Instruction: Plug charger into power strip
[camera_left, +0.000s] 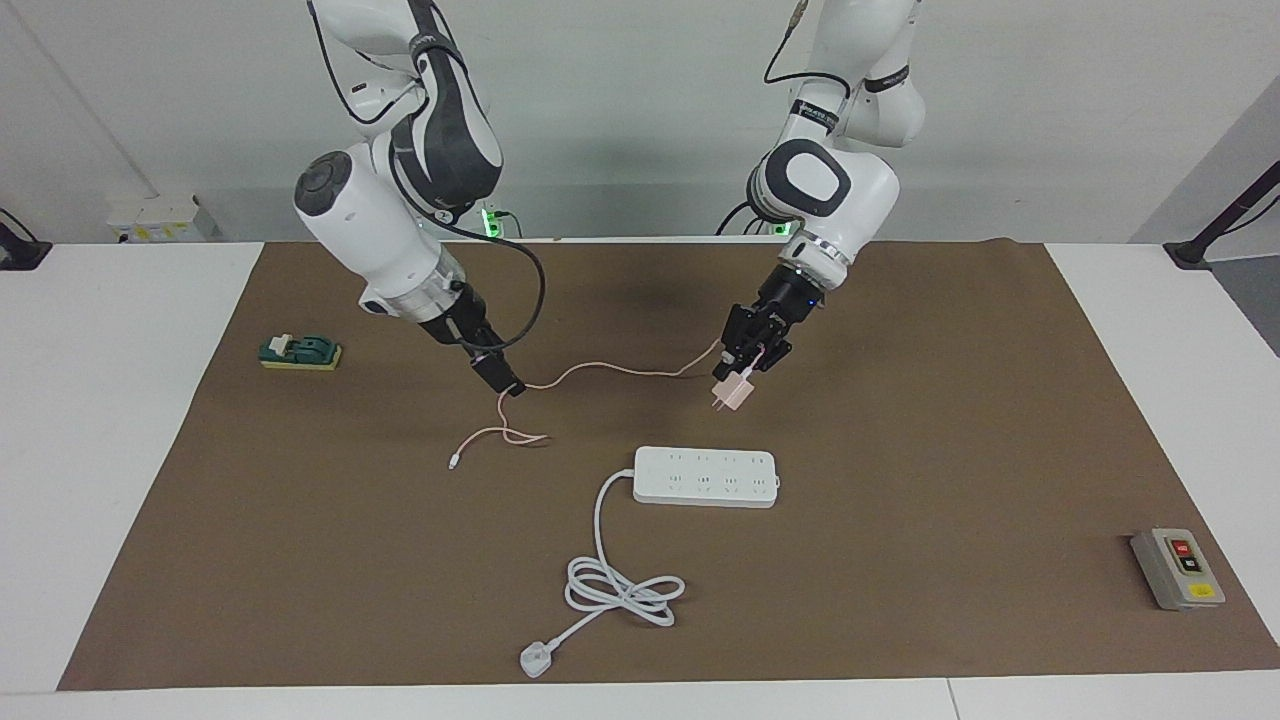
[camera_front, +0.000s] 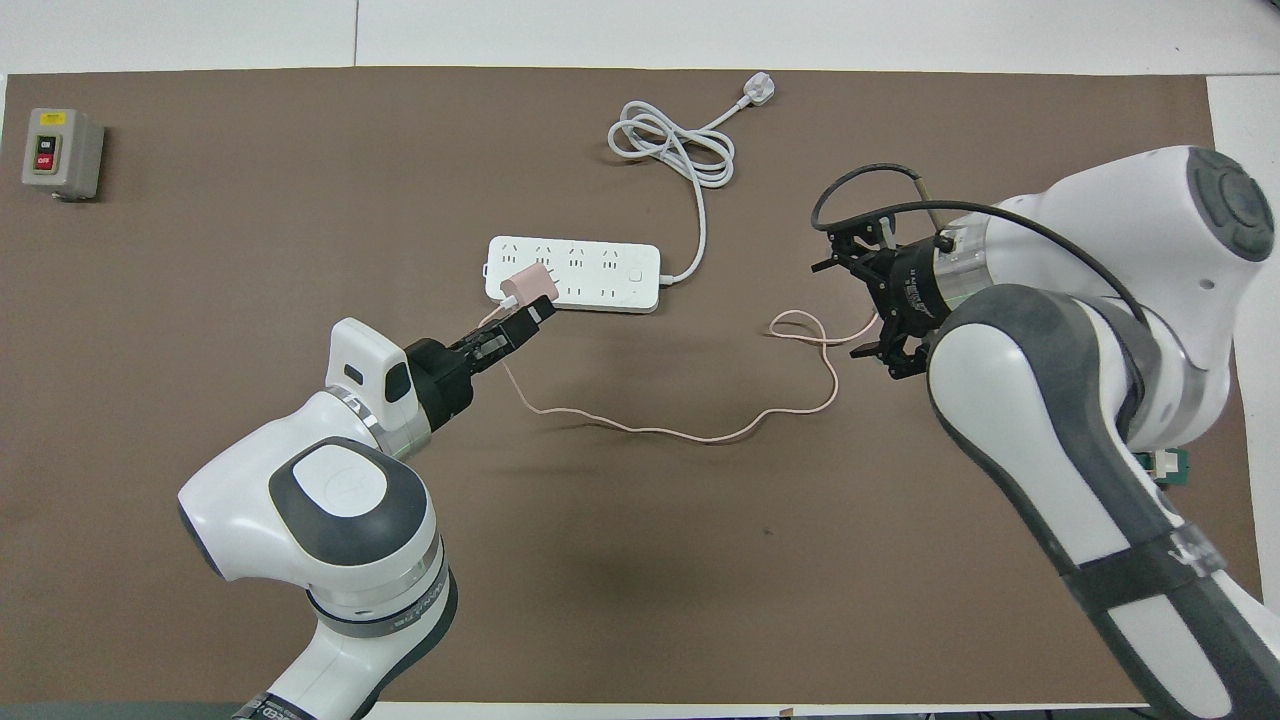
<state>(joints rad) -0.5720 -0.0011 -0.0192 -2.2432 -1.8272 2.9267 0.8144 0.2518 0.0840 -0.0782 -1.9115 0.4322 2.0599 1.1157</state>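
My left gripper (camera_left: 744, 370) is shut on the pale pink charger (camera_left: 733, 392), prongs pointing mostly sideways. It holds the charger in the air over the robot-side edge of the white power strip (camera_left: 706, 477), not touching it. In the overhead view the charger (camera_front: 528, 287) covers the strip's (camera_front: 590, 275) edge at the left arm's end. The thin pink cable (camera_left: 600, 368) runs from the charger to under my right gripper (camera_left: 508, 384), which is open above the mat. The cable's free end (camera_left: 453, 464) lies on the mat.
The strip's thick white cord (camera_left: 620, 590) coils farther from the robots and ends in a white plug (camera_left: 536, 660). A green-and-yellow switch block (camera_left: 300, 352) sits toward the right arm's end. A grey button box (camera_left: 1178, 568) sits toward the left arm's end. A brown mat (camera_left: 900, 560) covers the table.
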